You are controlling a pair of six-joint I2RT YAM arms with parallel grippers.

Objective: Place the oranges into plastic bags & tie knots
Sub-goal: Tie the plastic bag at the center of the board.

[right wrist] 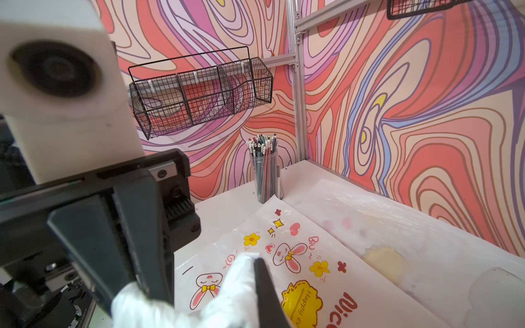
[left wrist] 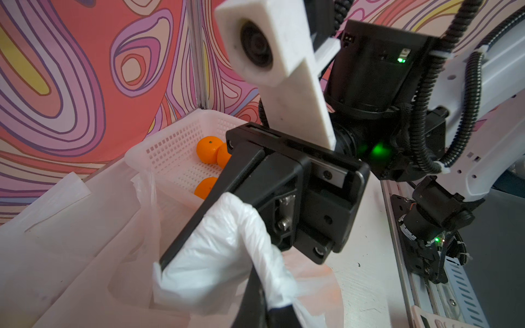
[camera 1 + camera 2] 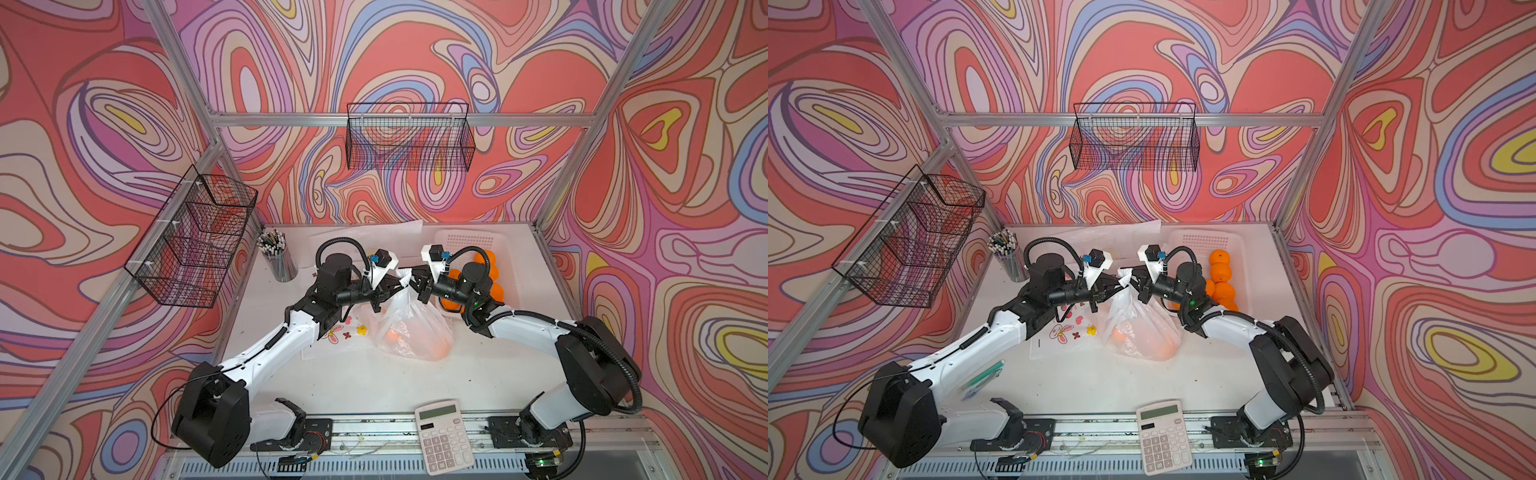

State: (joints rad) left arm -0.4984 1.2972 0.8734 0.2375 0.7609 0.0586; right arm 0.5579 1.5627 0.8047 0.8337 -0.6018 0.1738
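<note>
One flat plastic bag (image 1: 341, 250) reads "Nice" — also "Biu~" and "Happy".

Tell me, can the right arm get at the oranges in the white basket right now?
Probably not yet. Its tool is shut on the bag's handle, so its grip is taken. The oranges lie uncovered in the basket close by.

**White tabletop, bags in the middle**

The white tabletop (image 3: 340, 374) carries a filled bag (image 3: 411, 328) at its centre. A flat printed bag (image 3: 338, 332) lies just beside it at 9 o'clock, and a plain flat bag (image 3: 374, 235) at 12. A pencil cup (image 3: 280, 262) stands at 10 o'clock. A white basket (image 3: 469, 241) holding oranges (image 3: 494, 262) sits at 2, and a calculator (image 3: 444, 436) at 6, over the front edge.
</note>
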